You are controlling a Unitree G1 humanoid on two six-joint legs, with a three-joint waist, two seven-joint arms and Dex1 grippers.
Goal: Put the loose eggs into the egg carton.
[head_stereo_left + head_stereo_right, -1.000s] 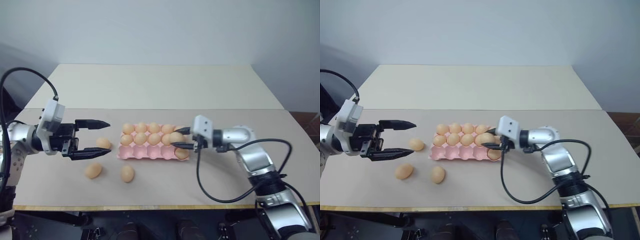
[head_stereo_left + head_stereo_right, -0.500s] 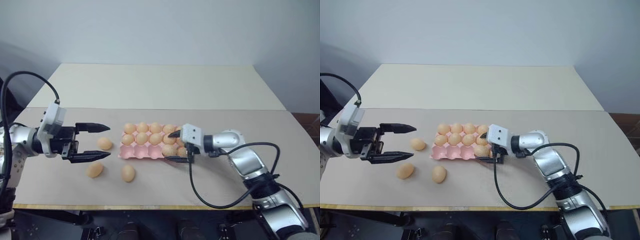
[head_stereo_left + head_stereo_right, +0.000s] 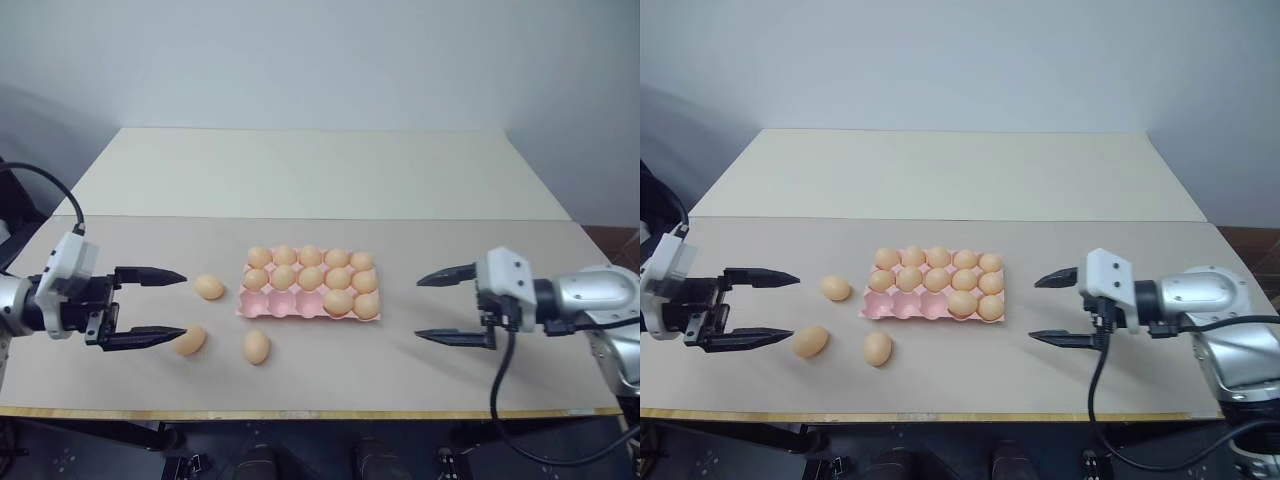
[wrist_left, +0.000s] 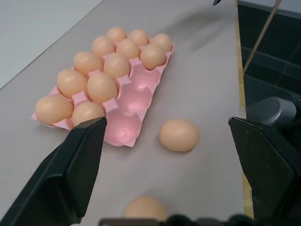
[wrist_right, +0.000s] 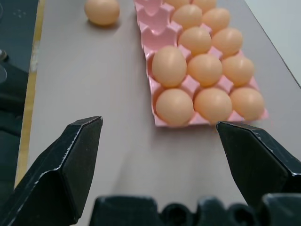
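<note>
Here, on a pale beige tabletop [image 3: 480, 380], the robot's left gripper [image 3: 150, 306] hangs at the far left with its two black fingers spread wide and nothing between them, aimed toward the three small, smooth tan-orange loose eggs [image 3: 209, 287] lying on the bare surface; one [image 3: 188, 340] sits just beside the lower fingertip, another [image 3: 256, 346] lies near the tray's front corner. The left arm is drawing back to the left, away from the loose eggs. At centre rests the flat, pale pink moulded egg carton [image 3: 285, 303], its back and middle rows full and the two right-hand cups of its front row taken, leaving three front cups [image 4: 127, 117] empty on the left, a match for the three eggs outside, so the job looks close to done. To the right, the right gripper [image 3: 456, 306] is well apart from the tray, fingers gaping and empty, still drawing back to the right after placing an egg.
</note>
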